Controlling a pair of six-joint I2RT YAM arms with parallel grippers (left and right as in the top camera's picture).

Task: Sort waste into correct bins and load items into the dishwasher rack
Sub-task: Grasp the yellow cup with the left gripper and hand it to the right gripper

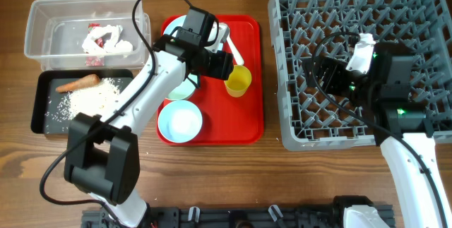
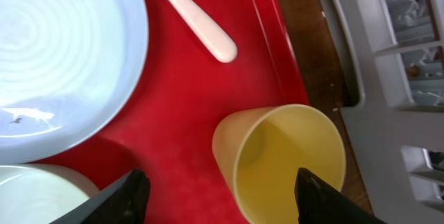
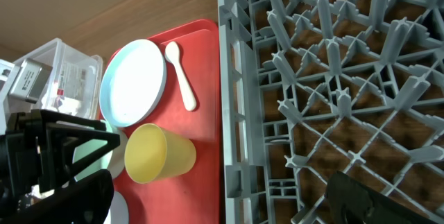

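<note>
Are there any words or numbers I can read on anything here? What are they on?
None can be read.
Sticker on the clear tub: printed lines, too small and blurred to read.
Cup, plate, spoon, red tray, rack: no writing shows.

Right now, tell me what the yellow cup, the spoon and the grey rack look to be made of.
Yellow cup: likely plastic, matte, slightly translucent; thin wall, soft sheen.
Spoon: probably plastic, smooth white with a faint gloss; no metallic glint.
Grey rack: moulded plastic, semi-matte; uniform colour, thick lattice ribs and pegs.
</note>
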